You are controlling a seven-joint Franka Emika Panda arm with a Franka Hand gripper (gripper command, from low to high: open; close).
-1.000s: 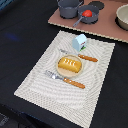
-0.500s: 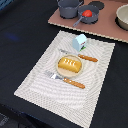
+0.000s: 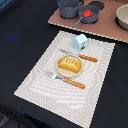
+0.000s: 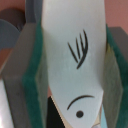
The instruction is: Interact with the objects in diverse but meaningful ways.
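The flat white fish-shaped piece (image 4: pixel 75 60) is being gripped between the green-padded jaws, which are being kept closed on its two edges in the wrist view; the arm is not being shown in the exterior view. A carrying step is judged to be in hand. On the striped mat (image 3: pixel 35 82), the golden bread loaf (image 3: pixel 69 64) is being carried by the round plate (image 3: pixel 60 71), the milk carton (image 3: pixel 79 42) just above it. A free resting spot is being called for next.

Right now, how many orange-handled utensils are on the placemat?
2. One orange-handled utensil lies beyond the bread loaf, near the milk carton; the other utensil lies on the loaf's near side. None looks hidden.
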